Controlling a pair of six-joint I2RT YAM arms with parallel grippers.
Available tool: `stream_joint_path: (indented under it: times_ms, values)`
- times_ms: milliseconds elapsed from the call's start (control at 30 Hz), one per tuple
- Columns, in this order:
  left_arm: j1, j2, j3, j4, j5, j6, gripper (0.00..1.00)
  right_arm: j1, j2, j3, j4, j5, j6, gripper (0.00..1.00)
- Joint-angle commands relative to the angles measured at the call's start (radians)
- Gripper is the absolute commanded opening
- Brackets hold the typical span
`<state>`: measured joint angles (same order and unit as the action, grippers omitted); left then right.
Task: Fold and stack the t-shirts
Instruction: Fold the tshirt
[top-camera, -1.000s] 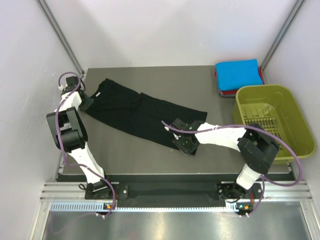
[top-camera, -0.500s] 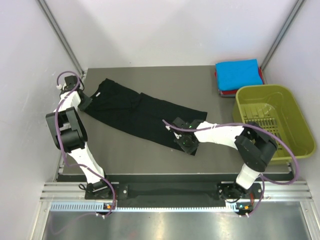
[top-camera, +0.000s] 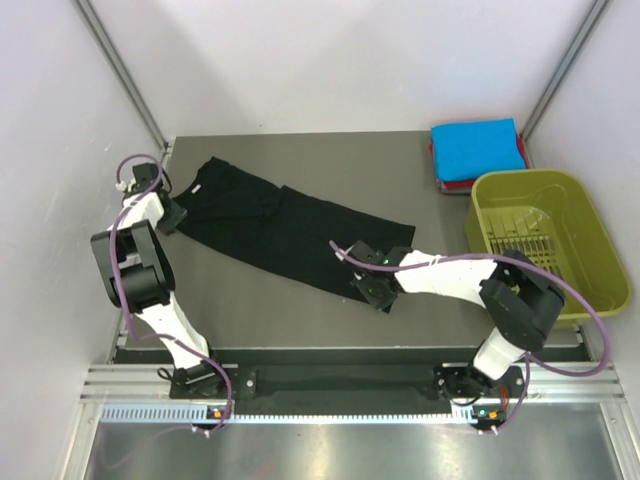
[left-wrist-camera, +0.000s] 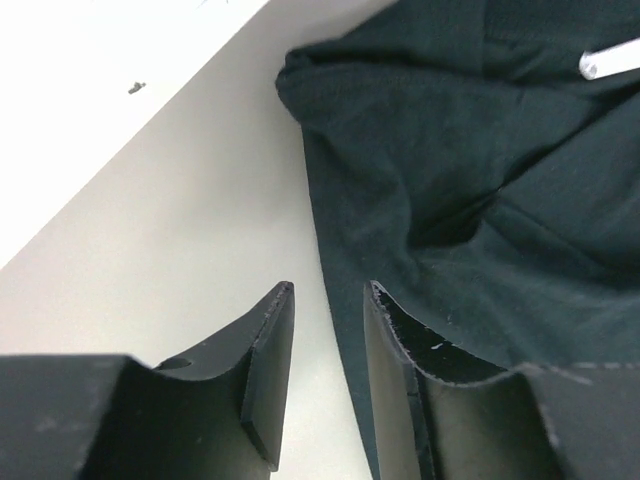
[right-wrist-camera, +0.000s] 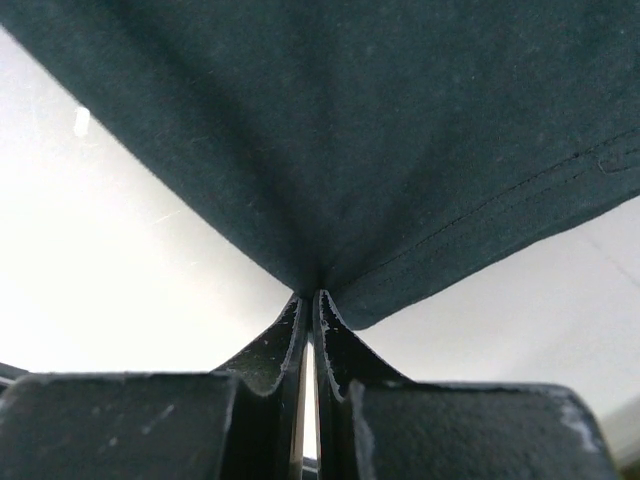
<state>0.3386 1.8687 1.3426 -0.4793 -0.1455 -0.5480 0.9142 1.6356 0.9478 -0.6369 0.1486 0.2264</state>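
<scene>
One black t-shirt (top-camera: 285, 228), long axis far-left to near-right, collar seemingly far-left

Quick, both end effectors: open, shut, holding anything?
Left end effector: open, holding nothing, beside the black shirt.
Right end effector: shut on the black shirt's hem.

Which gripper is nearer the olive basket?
Right. The right gripper pinches the black shirt's near hem, left of the basket; the left gripper is at the shirt's far-left end.
</scene>
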Motion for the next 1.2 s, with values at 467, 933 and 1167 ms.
stream_joint_path:
  times_ms: [467,933,1167]
  values:
    - [0.011,-0.002,-0.096,0.237,0.166,-0.064,0.42,0.199,0.012,-0.05,0.017,-0.093,0.226,0.0]
    - [-0.003,0.185,0.039,0.301,0.231,-0.138,0.0,0.21,0.047,0.006,0.005,-0.073,0.287,0.0]
    - [-0.07,0.283,0.157,0.326,0.247,-0.185,0.0,0.218,0.105,0.069,-0.015,-0.076,0.333,0.0]
